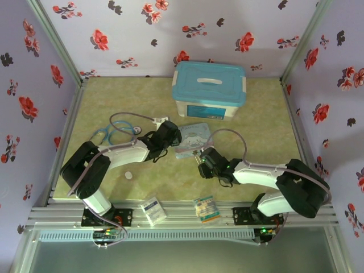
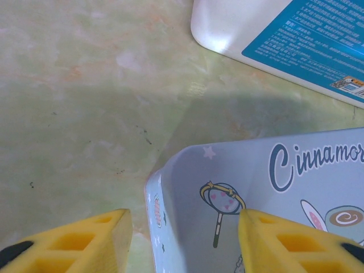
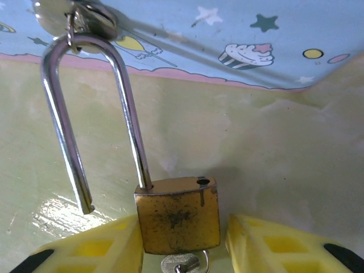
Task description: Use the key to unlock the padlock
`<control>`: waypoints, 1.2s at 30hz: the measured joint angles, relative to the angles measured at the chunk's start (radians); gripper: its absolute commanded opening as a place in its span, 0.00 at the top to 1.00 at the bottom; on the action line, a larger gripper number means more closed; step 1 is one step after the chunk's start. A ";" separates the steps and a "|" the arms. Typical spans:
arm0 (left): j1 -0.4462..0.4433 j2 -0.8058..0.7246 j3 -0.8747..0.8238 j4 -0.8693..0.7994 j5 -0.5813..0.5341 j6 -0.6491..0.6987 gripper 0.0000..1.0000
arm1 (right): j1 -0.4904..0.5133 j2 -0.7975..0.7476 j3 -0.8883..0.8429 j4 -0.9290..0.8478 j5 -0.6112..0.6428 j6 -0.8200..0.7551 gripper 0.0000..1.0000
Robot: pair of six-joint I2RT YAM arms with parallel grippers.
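Note:
The padlock (image 3: 177, 215), a scuffed brass block, stands between my right gripper's (image 3: 183, 224) yellow fingers. The left finger (image 3: 108, 244) touches its side and a narrow gap separates the right finger (image 3: 267, 244) from it, so the jaws are open around it. Its silver shackle (image 3: 128, 114) is sprung: one leg sits in the body, the other hangs free, and the bend hooks a ring on the pale-blue tin (image 3: 187, 40). The key (image 3: 181, 264) pokes out under the body. My left gripper (image 2: 183, 222) is open astride the tin's (image 2: 296, 193) corner.
A white box with a blue lid (image 1: 209, 91) stands behind the tin (image 1: 193, 139). A cable with a blue ring (image 1: 114, 133) lies at the left, a white disc (image 1: 129, 176) in front of it. Two small packets (image 1: 153, 209) (image 1: 206, 207) rest on the front rail.

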State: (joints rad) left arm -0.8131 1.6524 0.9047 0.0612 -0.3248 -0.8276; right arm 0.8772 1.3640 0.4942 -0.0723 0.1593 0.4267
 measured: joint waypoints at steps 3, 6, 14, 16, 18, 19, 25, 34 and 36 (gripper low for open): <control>0.002 0.000 -0.005 0.010 0.005 0.000 0.48 | 0.000 -0.025 -0.033 0.034 0.002 0.012 0.63; 0.002 0.000 -0.005 0.013 0.008 0.000 0.48 | 0.000 -0.058 -0.081 0.097 0.002 0.029 0.68; 0.006 0.011 -0.004 0.033 0.009 0.000 0.48 | 0.000 -0.049 -0.091 0.141 0.000 0.068 0.71; 0.006 0.014 -0.006 0.043 0.011 -0.001 0.49 | 0.000 -0.040 -0.091 0.151 0.005 0.094 0.73; 0.006 0.017 -0.008 0.052 0.011 -0.001 0.49 | 0.000 -0.035 -0.091 0.160 0.011 0.127 0.73; 0.006 0.018 -0.008 0.057 0.012 -0.001 0.50 | 0.002 -0.034 -0.092 0.165 0.016 0.148 0.73; 0.006 0.025 -0.008 0.075 0.015 0.000 0.52 | 0.021 -0.034 -0.114 0.212 0.058 0.323 0.74; 0.008 0.031 -0.024 0.121 0.015 0.019 0.53 | 0.070 0.039 -0.153 0.407 0.169 0.569 0.77; 0.009 0.032 -0.029 0.133 0.015 0.022 0.54 | 0.074 0.068 -0.169 0.491 0.192 0.607 0.78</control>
State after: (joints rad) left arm -0.8043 1.6840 0.8761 0.1944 -0.3099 -0.8059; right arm 0.9516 1.4315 0.3248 0.4187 0.3511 1.0336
